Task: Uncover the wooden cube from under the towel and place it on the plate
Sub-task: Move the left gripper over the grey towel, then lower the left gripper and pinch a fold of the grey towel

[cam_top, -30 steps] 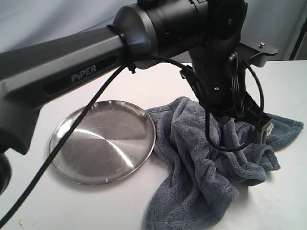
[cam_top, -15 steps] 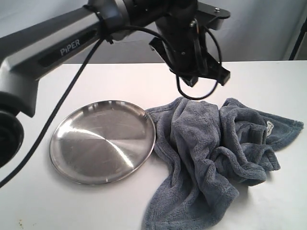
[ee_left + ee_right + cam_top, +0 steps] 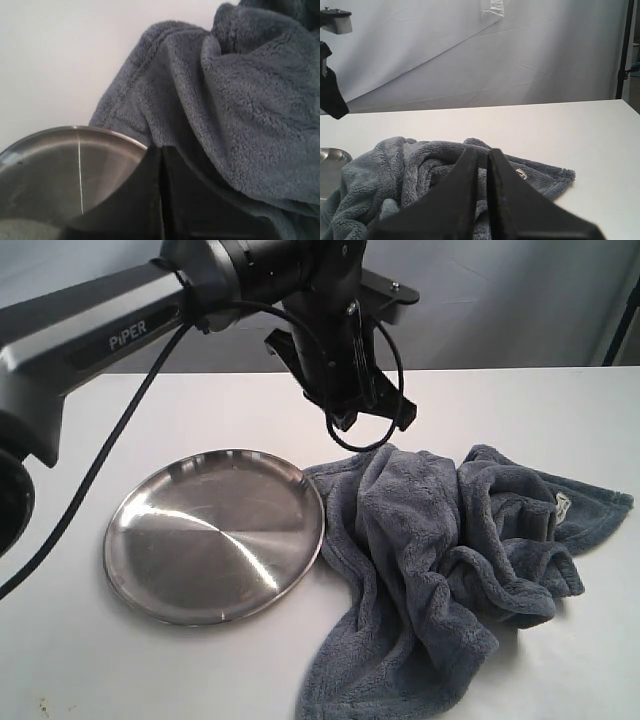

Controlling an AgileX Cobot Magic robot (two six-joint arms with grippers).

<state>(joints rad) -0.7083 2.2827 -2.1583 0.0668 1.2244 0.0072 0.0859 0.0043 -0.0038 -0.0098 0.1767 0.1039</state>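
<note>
The grey-blue towel (image 3: 450,560) lies crumpled on the white table, to the right of the steel plate (image 3: 215,535) and touching its rim. No wooden cube shows in any view. My left gripper (image 3: 368,420) hangs shut and empty in the air above the towel's back left edge. In the left wrist view its closed fingertips (image 3: 161,150) sit over the line where the plate (image 3: 50,165) meets the towel (image 3: 240,100). My right gripper (image 3: 483,152) is shut and empty, held above the table on the near side of the towel (image 3: 395,170).
The towel's white tag (image 3: 562,505) shows near its right edge. The left arm's black cable (image 3: 120,440) hangs to the left of the plate. A grey backdrop (image 3: 500,300) closes the rear of the table.
The left gripper has swung left and back, with nothing in it. The towel stays bunched where it was.
</note>
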